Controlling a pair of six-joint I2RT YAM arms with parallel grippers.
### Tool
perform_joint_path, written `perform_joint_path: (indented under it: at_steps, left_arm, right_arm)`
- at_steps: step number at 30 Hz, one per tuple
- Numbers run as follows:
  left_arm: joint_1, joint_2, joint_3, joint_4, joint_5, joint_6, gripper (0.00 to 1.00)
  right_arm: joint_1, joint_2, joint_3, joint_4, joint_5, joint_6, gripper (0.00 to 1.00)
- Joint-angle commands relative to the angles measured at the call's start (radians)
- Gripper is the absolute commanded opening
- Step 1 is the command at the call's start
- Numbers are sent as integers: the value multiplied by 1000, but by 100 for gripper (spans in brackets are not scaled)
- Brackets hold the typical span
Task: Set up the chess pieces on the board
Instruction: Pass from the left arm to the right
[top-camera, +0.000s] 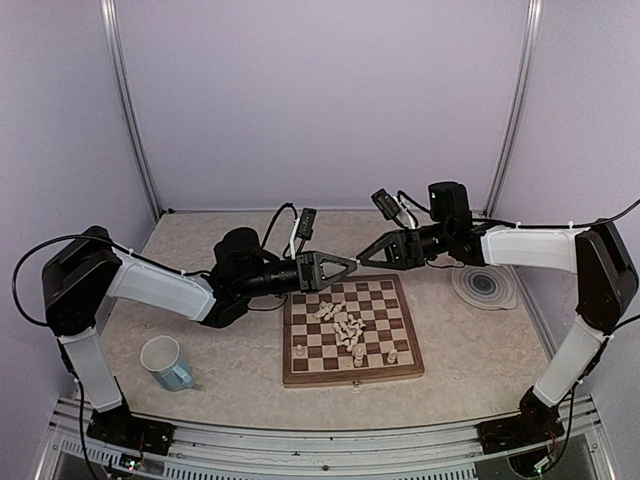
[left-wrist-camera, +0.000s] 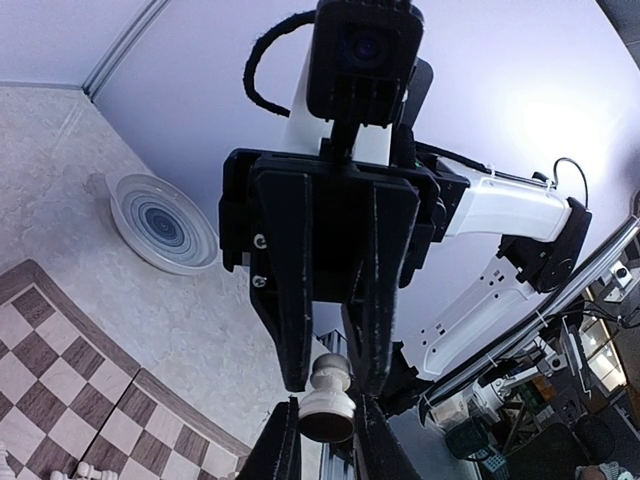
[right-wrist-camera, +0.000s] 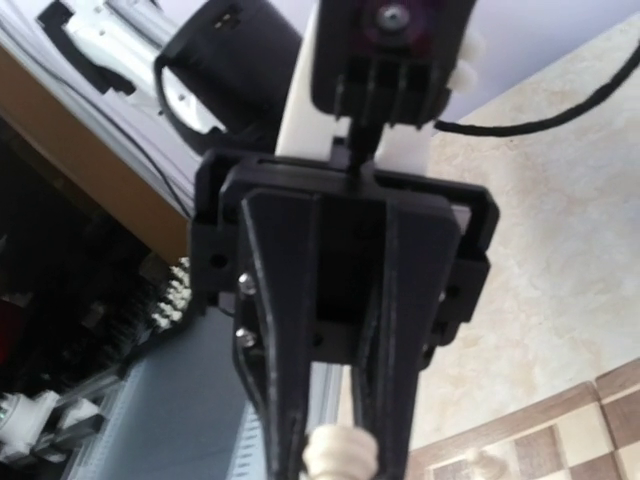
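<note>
The board (top-camera: 350, 378) lies at mid table, also in the left wrist view (left-wrist-camera: 60, 380). Several cream chess pieces (top-camera: 345, 325) lie heaped near its middle and three stand nearer the front (top-camera: 358, 352). My two grippers meet tip to tip above the board's far edge. My left gripper (top-camera: 350, 267) (left-wrist-camera: 328, 425) is shut on the base of a cream pawn (left-wrist-camera: 328, 400) (right-wrist-camera: 340, 458). My right gripper (top-camera: 365, 260) (left-wrist-camera: 330, 378) is closing its fingertips around the same pawn's head. The pawn is held in the air between them.
A round grey-blue ringed plate (top-camera: 483, 284) (left-wrist-camera: 160, 225) sits right of the board under the right arm. A pale blue mug (top-camera: 165, 362) stands left of the board. Walls close in the table at the back and sides.
</note>
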Motion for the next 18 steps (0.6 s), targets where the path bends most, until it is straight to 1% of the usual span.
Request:
perform_joint_path:
  at_steps: [1, 2, 4, 6, 9, 11, 13, 15, 18]
  left_arm:
    - [-7, 27, 36, 24, -13, -13, 19]
    - [-7, 30, 38, 23, -13, -15, 20]
    - [-9, 37, 38, 12, -23, -15, 26]
    - [-8, 34, 34, -5, -38, -7, 30]
    - [-4, 21, 29, -59, -70, 23, 44]
    - [0, -1, 23, -111, -87, 57, 50]
    - [5, -28, 14, -171, -97, 101, 53]
    - [8, -65, 12, -264, -113, 150, 54]
    - [5, -137, 18, -427, -171, 242, 54]
  right_arm:
    - [12, -18, 16, -33, 55, -55, 16]
    - [12, -24, 19, -46, 73, -71, 13]
    - [12, -35, 36, -107, 110, -125, 6]
    - [11, -41, 70, -196, 149, -201, 2]
    - [1, -60, 105, -329, 206, -324, 0]
    - [-10, -76, 138, -447, 267, -487, 0]
    - [-15, -93, 186, -599, 362, -653, 0]
    - [-14, -99, 234, -745, 477, -813, 0]
    - [-14, -110, 257, -891, 671, -987, 0]
